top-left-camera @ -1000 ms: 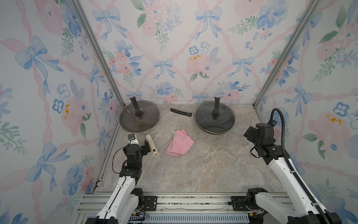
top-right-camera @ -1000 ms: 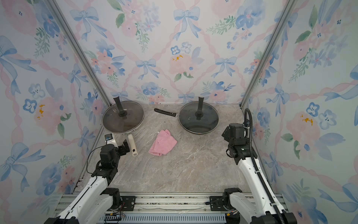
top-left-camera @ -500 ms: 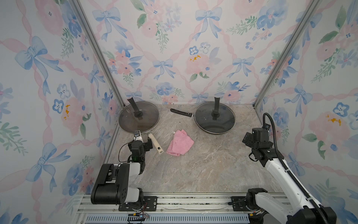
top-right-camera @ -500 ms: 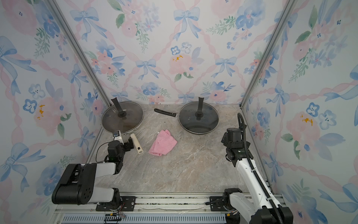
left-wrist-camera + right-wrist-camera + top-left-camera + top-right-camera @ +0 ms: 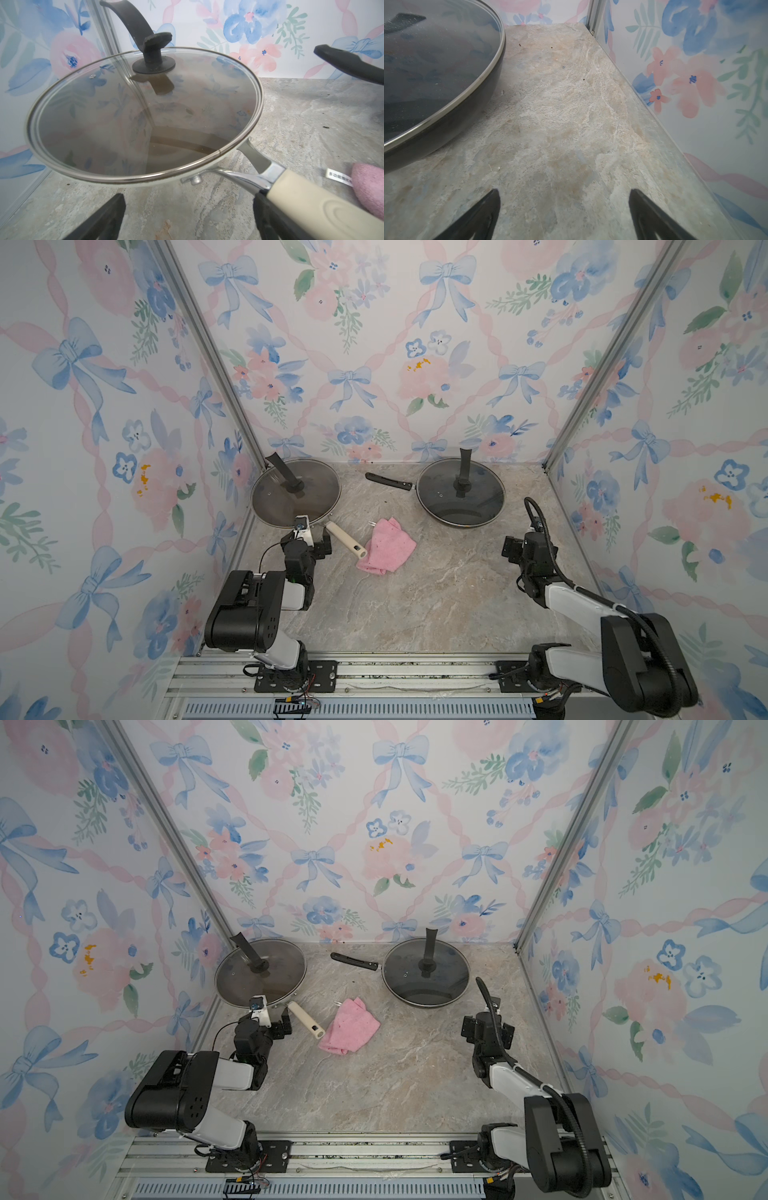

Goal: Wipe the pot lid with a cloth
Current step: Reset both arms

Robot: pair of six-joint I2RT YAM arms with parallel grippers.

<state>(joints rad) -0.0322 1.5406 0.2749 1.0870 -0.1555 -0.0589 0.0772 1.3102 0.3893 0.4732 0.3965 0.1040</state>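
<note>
Two glass pot lids show in both top views. One lid (image 5: 309, 497) (image 5: 274, 977) (image 5: 145, 112) covers a pale pan at the back left; the other lid (image 5: 478, 497) (image 5: 442, 977) (image 5: 425, 62) covers a dark pan at the back right. The pink cloth (image 5: 388, 547) (image 5: 351, 1027) (image 5: 369, 191) lies crumpled on the table between them. My left gripper (image 5: 309, 541) (image 5: 274, 1021) (image 5: 188, 199) is open and low in front of the left pan, one finger close beside its cream handle (image 5: 347, 540) (image 5: 311, 199). My right gripper (image 5: 524, 545) (image 5: 487, 1025) (image 5: 564, 192) is open over bare table near the dark pan.
The dark pan's black handle (image 5: 388, 481) (image 5: 353, 961) points left along the back wall. Each lid has an upright black handle. Flowered walls close in the left, back and right sides. Marble table (image 5: 415, 605) stretches between the arms.
Both arms have folded down lower. The left gripper slid slightly right and back toward the cream handle; the right gripper moved left and nearer. Both stayed open.
</note>
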